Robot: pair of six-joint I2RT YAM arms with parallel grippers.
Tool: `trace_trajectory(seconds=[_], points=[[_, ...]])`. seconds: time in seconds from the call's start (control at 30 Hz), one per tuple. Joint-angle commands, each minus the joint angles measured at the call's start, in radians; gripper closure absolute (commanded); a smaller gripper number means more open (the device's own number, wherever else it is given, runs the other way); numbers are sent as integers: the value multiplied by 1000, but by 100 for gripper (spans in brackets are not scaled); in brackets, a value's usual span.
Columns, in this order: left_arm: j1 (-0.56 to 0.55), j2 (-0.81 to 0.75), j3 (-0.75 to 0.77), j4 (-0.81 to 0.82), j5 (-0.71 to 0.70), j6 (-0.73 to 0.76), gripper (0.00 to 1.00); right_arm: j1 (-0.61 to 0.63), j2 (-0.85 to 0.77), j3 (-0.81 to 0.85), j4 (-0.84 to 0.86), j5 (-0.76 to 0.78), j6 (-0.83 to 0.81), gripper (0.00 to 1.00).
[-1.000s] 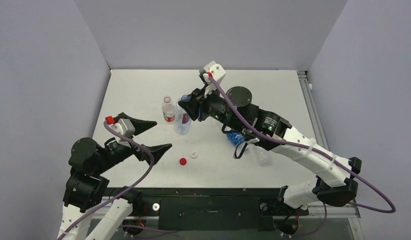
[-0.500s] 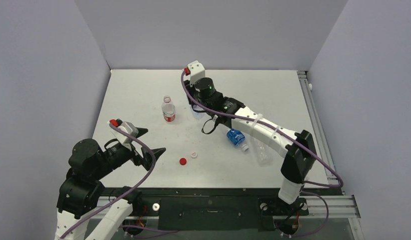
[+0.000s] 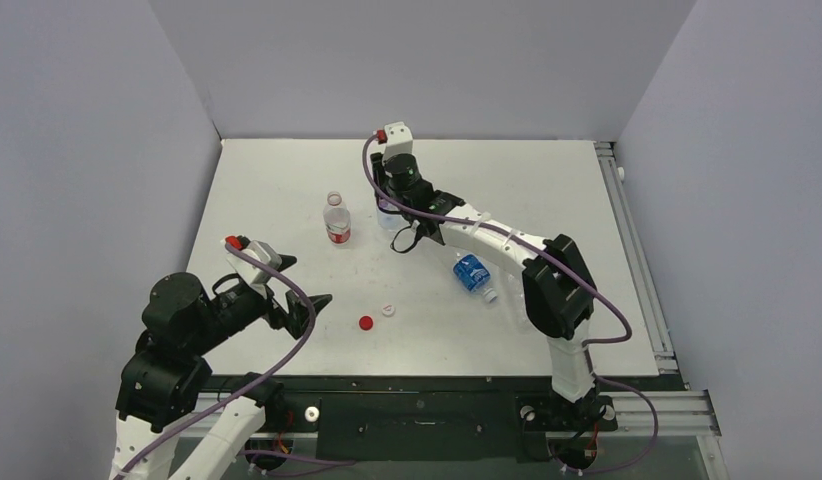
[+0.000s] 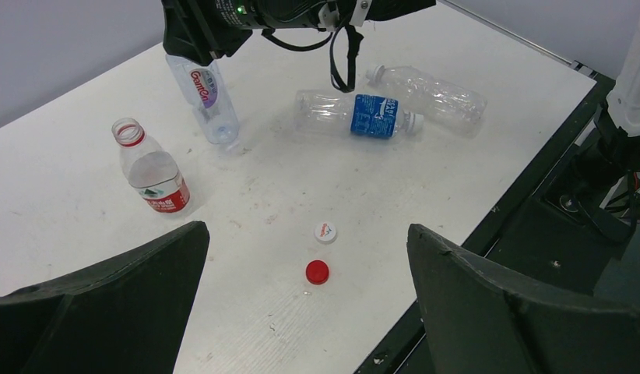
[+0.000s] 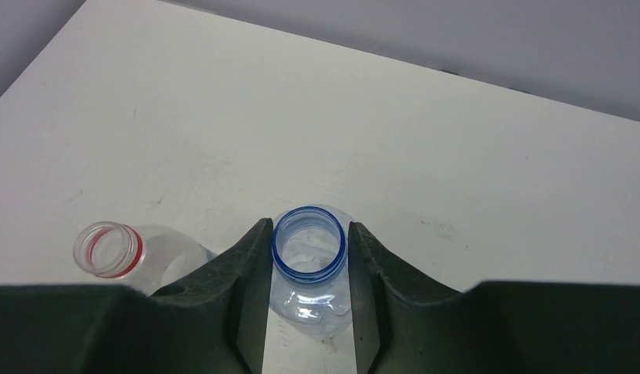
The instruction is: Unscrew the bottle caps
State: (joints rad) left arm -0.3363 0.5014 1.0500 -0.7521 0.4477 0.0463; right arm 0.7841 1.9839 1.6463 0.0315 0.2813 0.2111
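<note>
**Top external view.** The red-labelled bottle stands upright and uncapped on the table and serves as the landmark. The red cap and the loose white cap lie side by side, apart from each other, to its right and well nearer the arm bases. The left gripper hovers nearer the bases than the landmark, jaws spread wide and holding nothing. The right gripper is held nearly level just right of the landmark; its jaws are hidden here.

**Left wrist view.** Both loose caps rest on the table between the open fingers, nearer the camera than the landmark. The blue-ringed bottle stands just beyond the landmark under the right gripper. The blue-labelled bottle lies on its side farther right, a screwed-on white cap on its neck. A clear unlabelled bottle lies just beyond it.

**Right wrist view.** The right fingers press both sides of the blue-ringed bottle's open neck. The landmark's red-ringed mouth shows at left.
</note>
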Motion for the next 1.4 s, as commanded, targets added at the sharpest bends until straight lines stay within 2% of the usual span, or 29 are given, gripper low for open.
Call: trace_trajectory(seconds=[0.0, 0.47, 0.53, 0.63, 0.77, 0.97, 1.17, 1.37], points=[[5, 12, 24, 53, -14, 18, 3, -13, 33, 56, 116, 34, 53, 100], [5, 22, 16, 109, -1, -3, 3, -17, 106, 44, 101, 40, 62, 98], [5, 21, 17, 110, -3, -1, 4, -17, 97, 27, 110, 38, 68, 90], [5, 15, 19, 108, -4, 1, 4, -16, 84, 9, 118, 36, 69, 70], [5, 11, 20, 106, -3, 2, 3, -14, 64, -1, 113, 39, 63, 54], [5, 3, 25, 102, 6, 3, 3, -15, 42, 3, 96, 38, 52, 45], [5, 2, 34, 102, 9, 0, 3, -15, 23, 26, 69, 33, 43, 42], [5, 4, 45, 105, 12, -2, 3, -17, -34, 26, 39, 38, 34, 27]])
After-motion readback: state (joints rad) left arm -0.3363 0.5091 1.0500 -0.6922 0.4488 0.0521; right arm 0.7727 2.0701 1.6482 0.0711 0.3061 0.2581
